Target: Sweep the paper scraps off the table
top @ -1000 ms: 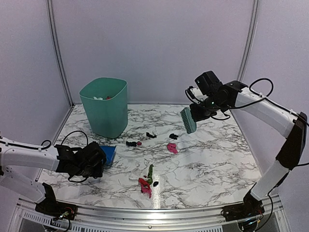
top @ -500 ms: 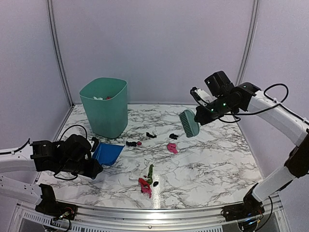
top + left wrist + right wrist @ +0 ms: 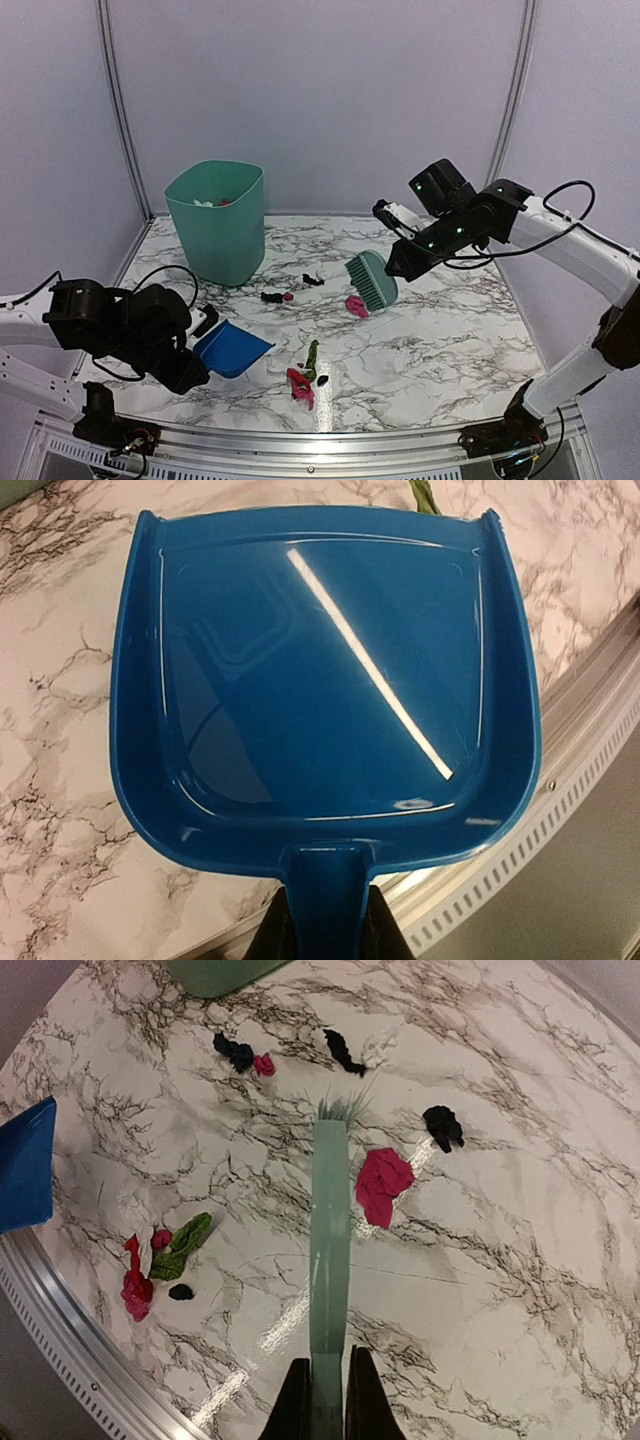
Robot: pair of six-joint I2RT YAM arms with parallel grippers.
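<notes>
Several paper scraps lie mid-table: a pink one point(image 3: 356, 306) point(image 3: 383, 1184), black ones point(image 3: 313, 280) point(image 3: 441, 1125), and a green point(image 3: 311, 355) and red point(image 3: 299, 386) cluster near the front. My left gripper point(image 3: 196, 357) point(image 3: 325, 930) is shut on the handle of the blue dustpan point(image 3: 232, 348) point(image 3: 320, 680), which is empty and sits left of the green scrap. My right gripper point(image 3: 398, 262) point(image 3: 327, 1405) is shut on the handle of the mint-green brush point(image 3: 370, 280) point(image 3: 329, 1250). The brush hangs well above the table point(image 3: 440, 330), beside the pink scrap.
A green bin point(image 3: 216, 220) stands at the back left with bits inside. The metal rail point(image 3: 560, 810) runs along the front edge, close under the dustpan. Panel walls close the back and sides.
The left arm has swung the dustpan forward and right, towards the front scraps. The right arm has carried the brush left, to the pink scrap.
</notes>
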